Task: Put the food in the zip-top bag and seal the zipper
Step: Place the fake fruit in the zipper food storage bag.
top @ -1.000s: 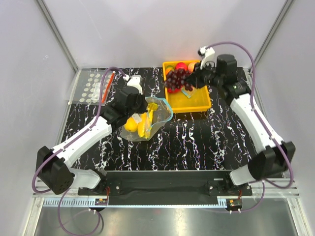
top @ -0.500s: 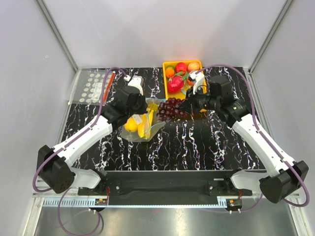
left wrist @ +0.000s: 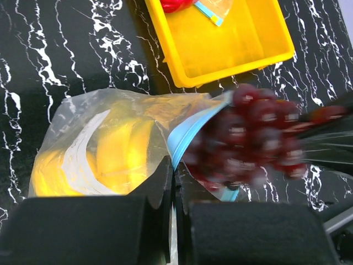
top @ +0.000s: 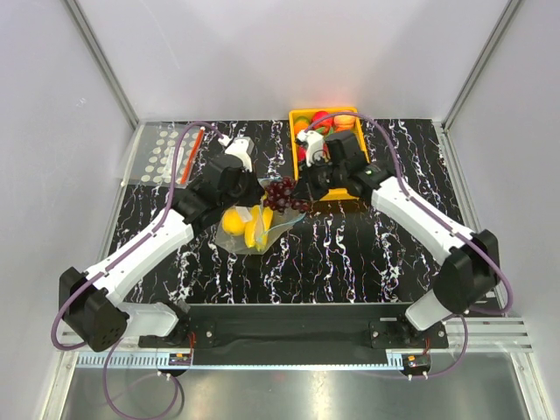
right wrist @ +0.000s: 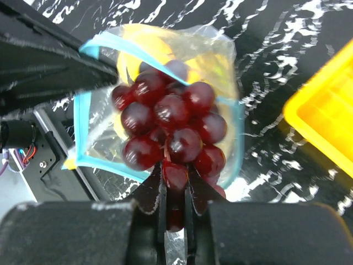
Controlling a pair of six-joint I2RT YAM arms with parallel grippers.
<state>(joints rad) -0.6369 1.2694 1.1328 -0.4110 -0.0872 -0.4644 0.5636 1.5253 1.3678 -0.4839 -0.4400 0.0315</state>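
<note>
The clear zip-top bag (top: pixel 255 223) lies on the table with yellow bananas (left wrist: pixel 118 154) and a lemon (top: pixel 231 222) inside. Its teal-blue zipper strip (left wrist: pixel 187 132) rings the open mouth. My left gripper (left wrist: pixel 174 171) is shut on the bag's mouth edge and holds it up. My right gripper (right wrist: pixel 175 172) is shut on the dark purple grapes (right wrist: pixel 168 121) and holds the bunch just above the open mouth (top: pixel 282 194). The bag's mouth (right wrist: pixel 88 110) shows under the grapes in the right wrist view. Orange-red fruit (top: pixel 343 120) lies in the yellow tray.
The yellow tray (top: pixel 354 188) stands at the back right with a red fruit (left wrist: pixel 176 4) and a small wrapper (left wrist: pixel 212 10) in it. A white-dotted bag with a red strip (top: pixel 175 150) lies at the back left.
My right gripper has carried the grapes leftward from over the tray to the bag's open mouth. My left gripper has kept its hold on the bag's edge.
</note>
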